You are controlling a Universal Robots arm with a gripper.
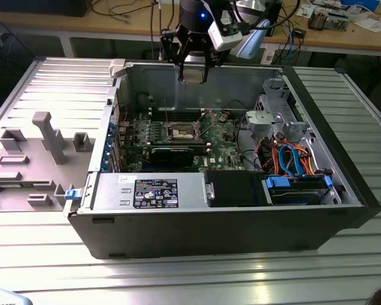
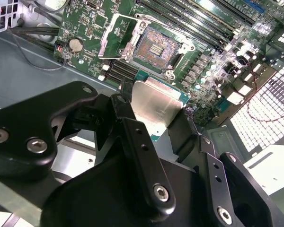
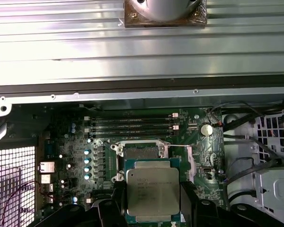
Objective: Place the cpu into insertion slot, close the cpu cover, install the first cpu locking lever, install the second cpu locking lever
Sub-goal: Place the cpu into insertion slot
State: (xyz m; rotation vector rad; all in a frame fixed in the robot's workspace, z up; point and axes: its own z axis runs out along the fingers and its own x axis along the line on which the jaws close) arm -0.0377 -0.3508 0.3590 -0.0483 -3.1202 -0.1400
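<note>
Bright room light, glare on metal.
The exterior view's ribbed table [image 1: 197,279] shone white along the lower frame; the computer case [image 1: 209,232] lay shadowed inside.

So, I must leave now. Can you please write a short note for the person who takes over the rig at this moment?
The gripper is shut on the cpu, gripping it by two opposite edges, up above the open case.
The insertion slot on the green board is empty, with its contacts exposed. The cpu hangs high over the board, not in the slot.
The cpu cover is swung up open beside the slot.
Done: the cpu is in the grip, above the board.
Left: cpu into the slot, cover closed, both locking levers installed.
</note>
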